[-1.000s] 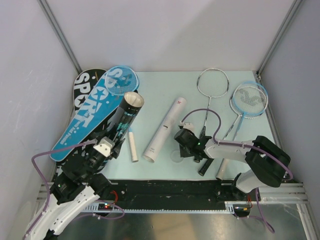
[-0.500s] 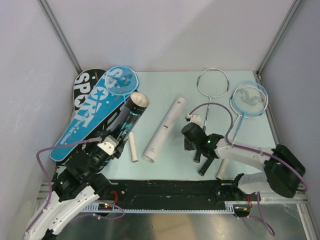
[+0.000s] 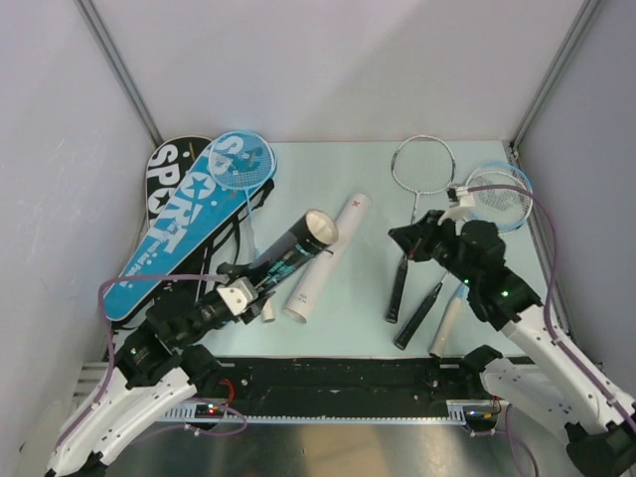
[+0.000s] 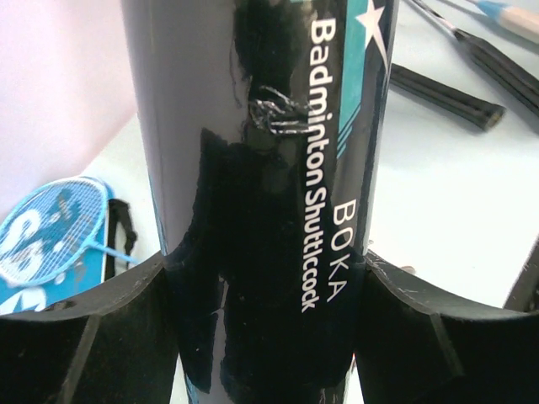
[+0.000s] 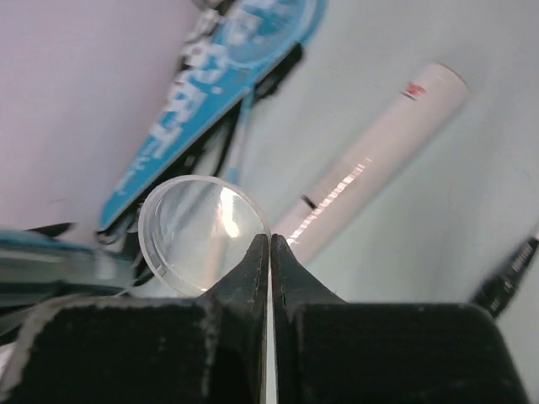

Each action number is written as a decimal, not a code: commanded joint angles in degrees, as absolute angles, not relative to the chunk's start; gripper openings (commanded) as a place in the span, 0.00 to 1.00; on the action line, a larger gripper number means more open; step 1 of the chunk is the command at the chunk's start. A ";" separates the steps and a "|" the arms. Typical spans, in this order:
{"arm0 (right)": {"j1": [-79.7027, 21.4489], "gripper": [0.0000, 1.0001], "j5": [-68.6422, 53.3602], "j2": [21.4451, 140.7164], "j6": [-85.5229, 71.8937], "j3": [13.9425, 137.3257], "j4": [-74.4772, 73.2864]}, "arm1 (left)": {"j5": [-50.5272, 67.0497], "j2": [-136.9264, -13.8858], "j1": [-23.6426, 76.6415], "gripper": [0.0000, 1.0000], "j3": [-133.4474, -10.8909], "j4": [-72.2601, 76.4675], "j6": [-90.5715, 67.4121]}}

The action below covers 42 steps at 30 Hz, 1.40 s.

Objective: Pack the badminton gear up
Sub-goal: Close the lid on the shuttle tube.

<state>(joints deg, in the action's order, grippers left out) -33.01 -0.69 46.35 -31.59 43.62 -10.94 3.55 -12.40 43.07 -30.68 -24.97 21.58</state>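
Pale green tabletop, grey walls on three sides. Nearest me, left of the white tube, the left gripper is clamped round the black teal-printed tube, which tilts with its open mouth beside the white tube's middle. Right of the white tube, the right gripper has its fingers pressed together on the rim of a clear lid (thin, see-through). Farther back, the silver racket lies to the white tube's right and the blue cover well to its left.
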 commanded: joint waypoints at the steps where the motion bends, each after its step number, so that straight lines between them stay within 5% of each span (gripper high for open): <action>1: -27.47 0.00 -22.92 41.76 -30.47 47.49 -6.37 | 13.67 -15.42 43.07 0.45 -31.43 -21.46 25.69; 9: -21.04 0.00 -39.49 36.45 -32.72 50.70 -7.60 | 14.06 -22.30 43.09 0.44 -34.35 -25.11 34.12; 17: -20.94 0.00 -43.69 36.94 -33.24 52.09 -8.14 | 8.93 -26.90 43.21 0.44 -38.26 -26.53 39.98; 42: -35.94 0.00 -28.79 43.95 -28.80 52.12 -11.42 | 10.96 -28.65 43.56 0.44 -39.18 -26.71 42.94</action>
<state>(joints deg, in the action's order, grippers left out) -34.87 -34.37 44.29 -31.20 49.87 -9.52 9.82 -29.78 43.22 -36.93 -31.66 41.63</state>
